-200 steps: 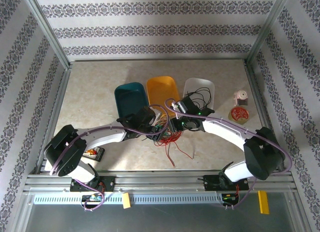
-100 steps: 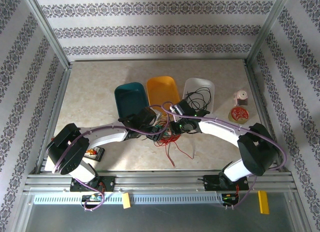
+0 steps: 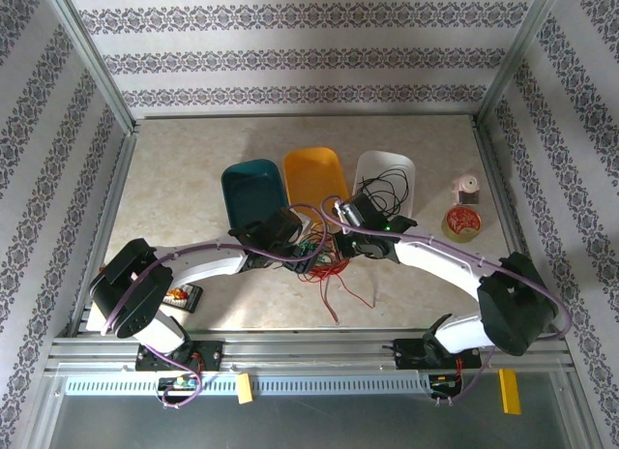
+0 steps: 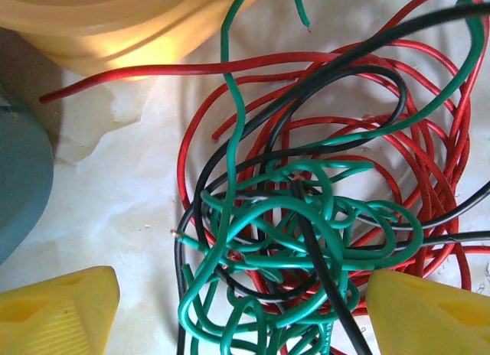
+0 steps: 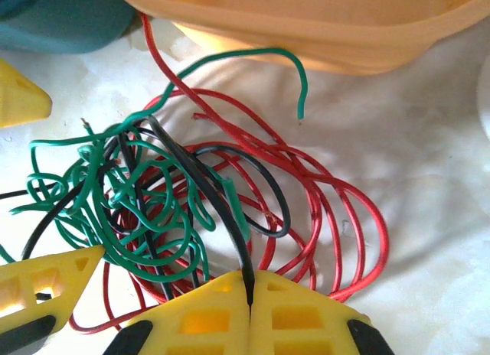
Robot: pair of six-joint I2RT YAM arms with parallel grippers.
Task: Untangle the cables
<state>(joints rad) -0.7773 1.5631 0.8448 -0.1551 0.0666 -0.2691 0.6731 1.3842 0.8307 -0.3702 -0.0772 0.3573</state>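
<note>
The cables (image 3: 324,260) lie as a knot of red, green and black wires on the table in front of the trays. In the left wrist view the green knot (image 4: 298,240) sits between the wide-apart yellow fingertips (image 4: 57,309) of my left gripper (image 4: 245,317), which is open and holds nothing. My right gripper (image 5: 249,309) is shut on a black cable (image 5: 200,175) that rises out of the green tangle (image 5: 122,206). Red loops (image 5: 337,210) spread to its right. From above, the left gripper (image 3: 306,246) and right gripper (image 3: 336,244) meet over the knot.
Behind the knot stand a teal tray (image 3: 253,190), an orange tray (image 3: 314,173) and a white tray (image 3: 385,168) with black wires in it. A round patterned tin (image 3: 462,221) and a small pink object (image 3: 467,190) sit at the right. A red strand (image 3: 340,292) trails forward.
My right gripper has closed on the black cable, and its arm swung a little left, then back. The left arm has stayed put and open.
</note>
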